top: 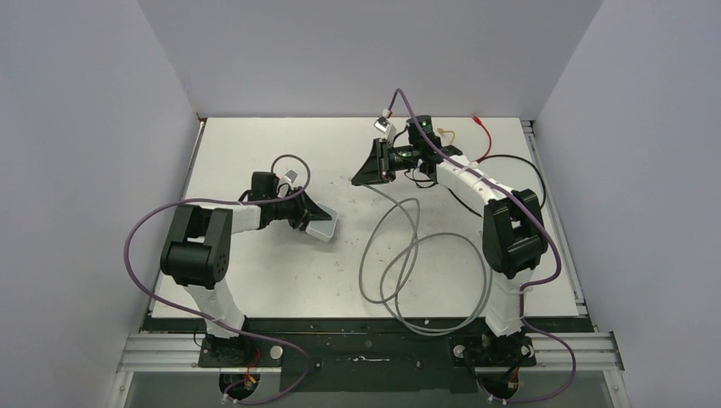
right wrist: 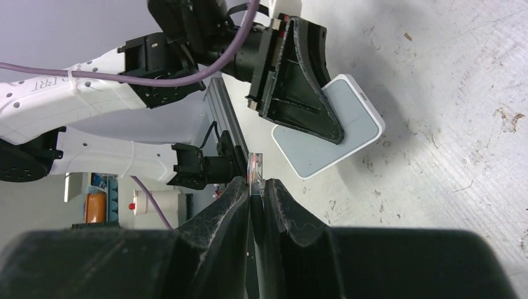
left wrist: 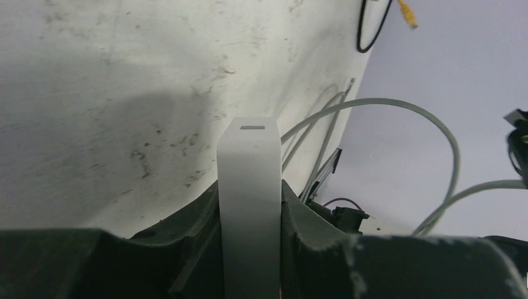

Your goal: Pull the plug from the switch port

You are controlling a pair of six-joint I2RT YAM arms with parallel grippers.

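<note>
Enclosing scuffed white table (top: 281,280): grey walls (top: 366,51).

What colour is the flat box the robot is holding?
Light grey. The switch shows best in the right wrist view.

Soft, even overhead light filled the top view; the white table (top: 281,280) read bright without glare, and the arms threw only faint, short shadows. In the left wrist view a broad, soft shadow dimmed the table's middle, and its far edge bowed with lens distortion. The pale switch (left wrist: 249,180) looked crisp at its far end, hazy where the left gripper (left wrist: 250,202) pinched it — the fingers (left wrist: 302,221) near-black, with little detail. In the right wrist view the right gripper (right wrist: 256,190) was dark and slightly blurred, the clear plug (right wrist: 256,167) glinted faintly, and the switch cast a soft shadow.
</note>
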